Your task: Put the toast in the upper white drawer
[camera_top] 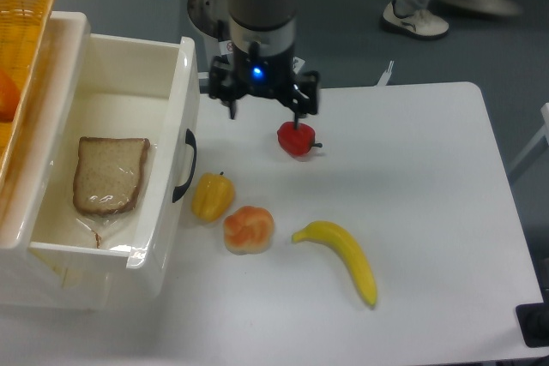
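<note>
camera view: i see the toast (pixel 109 175) lying in the upper white drawer (pixel 176 75); my gripper (pixel 264 109) hangs over the table, jaws spread wide, empty. placing looks done; moving away from the drawer now.

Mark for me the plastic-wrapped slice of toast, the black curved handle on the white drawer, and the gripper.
Plastic-wrapped slice of toast (pixel 109 174): fixed camera, middle of the bread face.
Black curved handle (pixel 184 165): fixed camera, mid-curve of the handle on the white drawer's front.
Gripper (pixel 264 111): fixed camera, midway between the fingertips, above the table.
</note>
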`<state>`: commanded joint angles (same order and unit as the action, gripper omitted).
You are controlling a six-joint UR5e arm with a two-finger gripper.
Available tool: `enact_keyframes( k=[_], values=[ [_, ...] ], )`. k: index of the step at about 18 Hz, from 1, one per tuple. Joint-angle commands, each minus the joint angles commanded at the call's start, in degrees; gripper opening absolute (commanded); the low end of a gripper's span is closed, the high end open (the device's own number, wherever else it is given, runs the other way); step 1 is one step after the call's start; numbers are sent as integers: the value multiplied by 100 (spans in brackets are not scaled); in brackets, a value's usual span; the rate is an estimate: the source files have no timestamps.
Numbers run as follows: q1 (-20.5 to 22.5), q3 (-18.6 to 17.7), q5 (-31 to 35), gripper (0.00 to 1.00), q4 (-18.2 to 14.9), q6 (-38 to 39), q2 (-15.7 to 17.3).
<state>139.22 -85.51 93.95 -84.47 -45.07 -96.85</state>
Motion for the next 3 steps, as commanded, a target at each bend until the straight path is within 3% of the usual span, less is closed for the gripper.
enact_keyframes(
  k=[3],
  values=[
    [26,-18,27,100,150,-107,-70]
  ],
)
